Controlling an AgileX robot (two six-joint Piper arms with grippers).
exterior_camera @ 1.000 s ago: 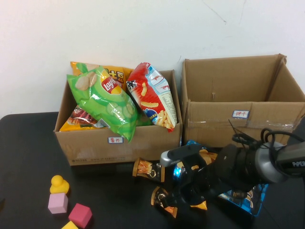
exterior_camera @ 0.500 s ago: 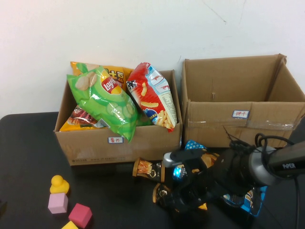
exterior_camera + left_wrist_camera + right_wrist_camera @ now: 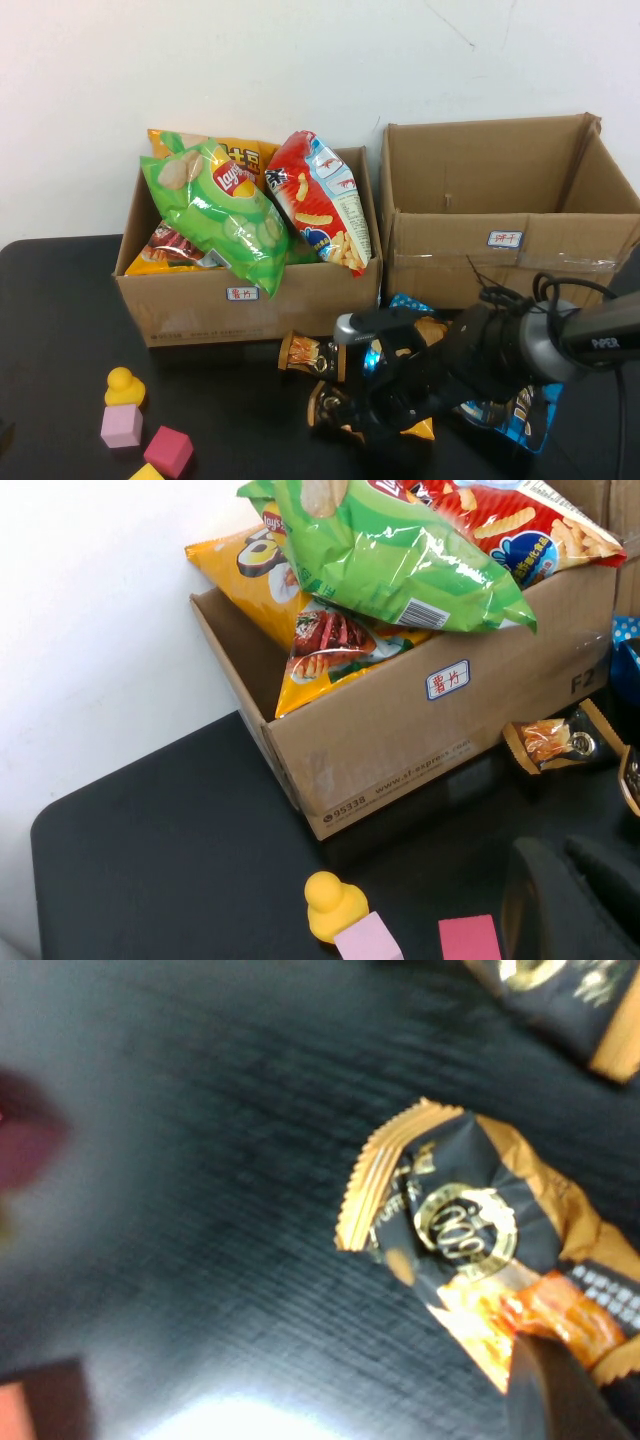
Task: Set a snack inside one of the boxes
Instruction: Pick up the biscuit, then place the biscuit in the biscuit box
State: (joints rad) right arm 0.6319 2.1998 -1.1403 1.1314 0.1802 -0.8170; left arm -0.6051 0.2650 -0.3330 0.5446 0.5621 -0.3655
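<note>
A small black-and-orange snack packet lies on the black desk, in front of the gap between two cardboard boxes. The right wrist view shows it close up: crimped orange end, a gold round emblem on black foil, and a dark fingertip pressing on its orange end.

The right gripper sits low over this packet, its jaws closed nearly all the way, apparently pinching the packet's near end. The packet seems to rest on the desk, not lifted yet.

A second similar packet lies just behind it, closer to the boxes. A blue snack bag lies partly hidden under the right arm.

The left box is heaped with chip bags: a green one, a red one and an orange one at the back. The right box shows nothing inside from this angle.

A yellow toy duck, a pink block and a red block sit near the desk's front left.

The left gripper hangs parked above the desk's left side, near the blocks, jaws closed and holding nothing.

Judging by this, the grasping step is under way. The next move likely calls for lifting the packet clear, checking the thin foil does not slip, then carrying it up over a box wall; the right box looks roomier.
</note>
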